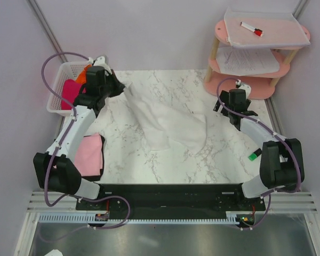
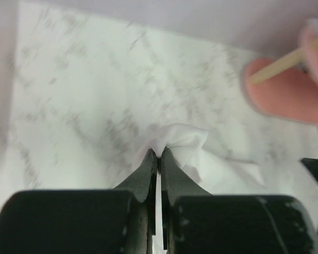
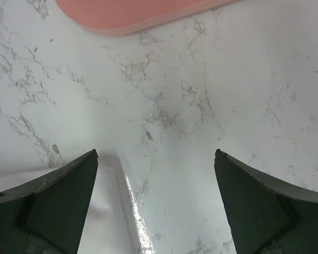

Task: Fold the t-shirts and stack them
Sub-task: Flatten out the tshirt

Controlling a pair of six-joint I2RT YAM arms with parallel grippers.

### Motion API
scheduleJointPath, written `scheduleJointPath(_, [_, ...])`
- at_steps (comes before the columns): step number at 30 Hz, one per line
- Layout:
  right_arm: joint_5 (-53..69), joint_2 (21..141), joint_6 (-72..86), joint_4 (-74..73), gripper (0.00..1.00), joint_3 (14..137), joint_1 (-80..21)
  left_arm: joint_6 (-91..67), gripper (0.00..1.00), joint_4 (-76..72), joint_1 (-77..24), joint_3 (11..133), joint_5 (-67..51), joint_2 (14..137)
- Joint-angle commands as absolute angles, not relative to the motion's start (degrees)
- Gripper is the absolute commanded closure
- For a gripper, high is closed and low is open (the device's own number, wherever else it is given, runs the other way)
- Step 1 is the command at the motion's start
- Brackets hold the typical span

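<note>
A white t-shirt (image 1: 168, 121) lies crumpled across the middle of the marble table. My left gripper (image 1: 122, 87) is shut on its upper-left corner; in the left wrist view the cloth (image 2: 185, 143) bunches out just past the pinched fingertips (image 2: 159, 154). My right gripper (image 1: 230, 102) stands open over bare marble at the right of the shirt, its fingers (image 3: 63, 185) wide apart with nothing between them. A white cloth edge (image 3: 103, 211) shows low beside its left finger. A folded pale pink t-shirt (image 1: 89, 154) lies at the table's left edge. Magenta and orange t-shirts (image 1: 70, 88) sit in a basket.
A white lattice basket (image 1: 58, 80) stands at the back left. A pink tiered stand (image 1: 258, 58) with paper sheets, a clear tray and a red marker (image 1: 252, 29) fills the back right corner. A small green object (image 1: 253, 156) lies near the right arm.
</note>
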State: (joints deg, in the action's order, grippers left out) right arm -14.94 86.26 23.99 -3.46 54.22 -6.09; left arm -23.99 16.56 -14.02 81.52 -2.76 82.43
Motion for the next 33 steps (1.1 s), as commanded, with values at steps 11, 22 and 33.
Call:
scheduleJointPath(11, [-13.6, 85.8, 15.4, -10.4, 0.07, 54.7, -30.2, -24.7, 0.0, 23.6, -4.0, 74.1, 1.9, 83.9])
scheduleJointPath(22, [-15.5, 91.0, 12.1, -13.6, 0.16, 53.6, -39.8, -22.6, 0.02, 19.6, -19.1, 68.9, -6.2, 89.7])
scheduleJointPath(33, [-17.0, 101.0, 12.8, -14.5, 0.22, 56.8, -41.7, -23.7, 0.04, 18.0, -22.8, 62.8, -1.1, 92.7])
